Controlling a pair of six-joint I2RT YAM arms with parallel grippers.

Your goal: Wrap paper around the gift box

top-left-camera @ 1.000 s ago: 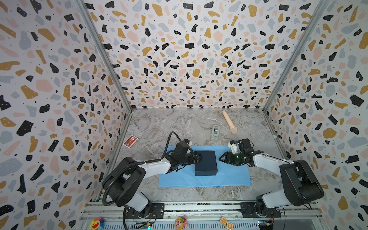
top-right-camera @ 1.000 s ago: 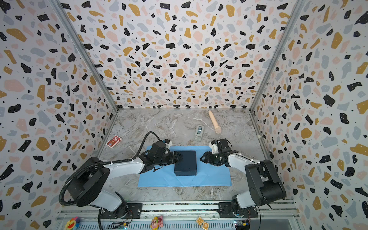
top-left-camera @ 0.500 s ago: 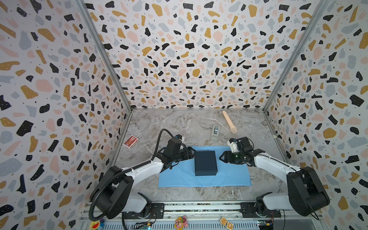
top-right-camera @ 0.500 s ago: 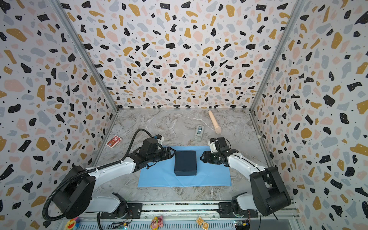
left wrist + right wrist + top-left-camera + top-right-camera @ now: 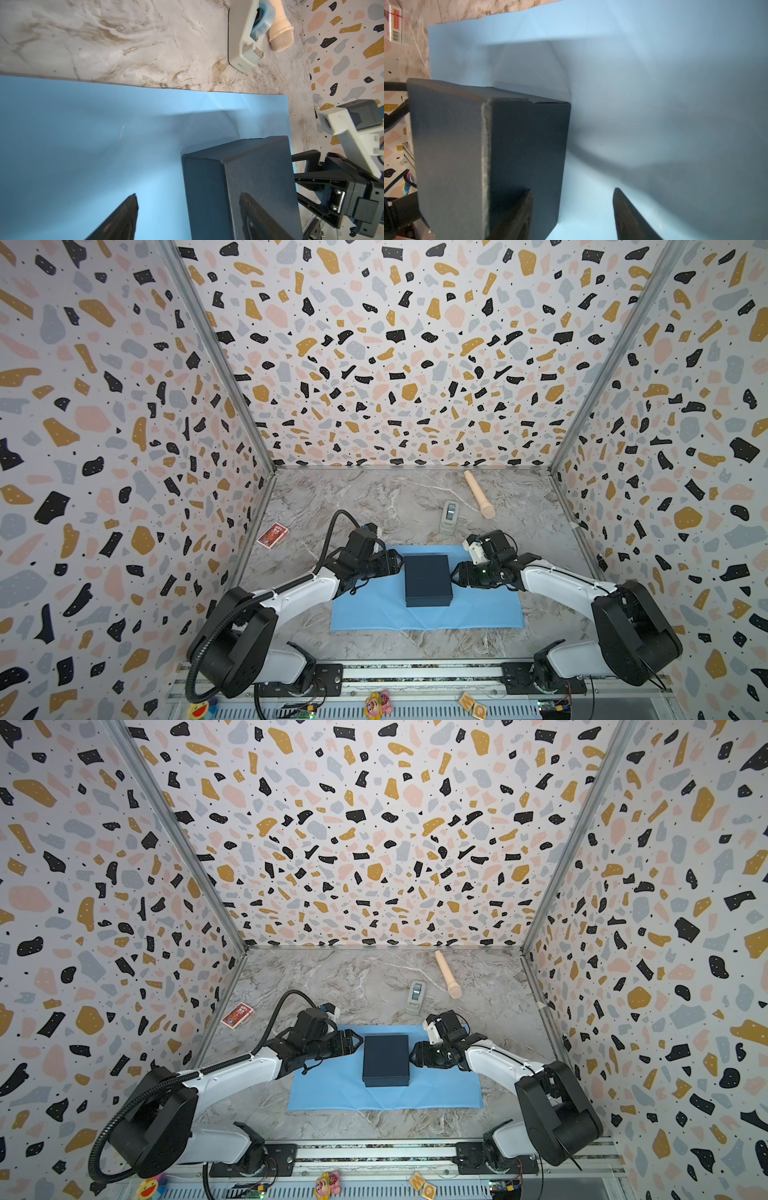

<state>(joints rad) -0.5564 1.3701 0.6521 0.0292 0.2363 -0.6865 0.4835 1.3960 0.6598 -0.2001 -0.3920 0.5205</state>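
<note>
The dark navy gift box (image 5: 428, 580) (image 5: 385, 1060) lies flat on the middle of the light blue paper (image 5: 374, 612) (image 5: 328, 1092), which is spread flat on the table. My left gripper (image 5: 398, 563) (image 5: 358, 1042) stands open at the box's left side. In the left wrist view, the left gripper (image 5: 188, 195) straddles the box (image 5: 249, 170) edge over the paper (image 5: 83, 135). My right gripper (image 5: 455, 575) (image 5: 411, 1055) (image 5: 572, 190) is open close against the box's (image 5: 467, 145) right side. Neither holds anything.
A grey tape dispenser (image 5: 449, 517) (image 5: 243, 41) and a beige microphone-shaped stick (image 5: 478, 494) lie behind the paper. A red card pack (image 5: 272, 535) (image 5: 395, 25) sits near the left wall. Patterned walls enclose the marble table (image 5: 374, 502).
My right gripper has moved in toward the box's right side and narrowed a little. The left arm has shifted a little to the left while its gripper stays by the box's left side. Box and paper have not moved.
</note>
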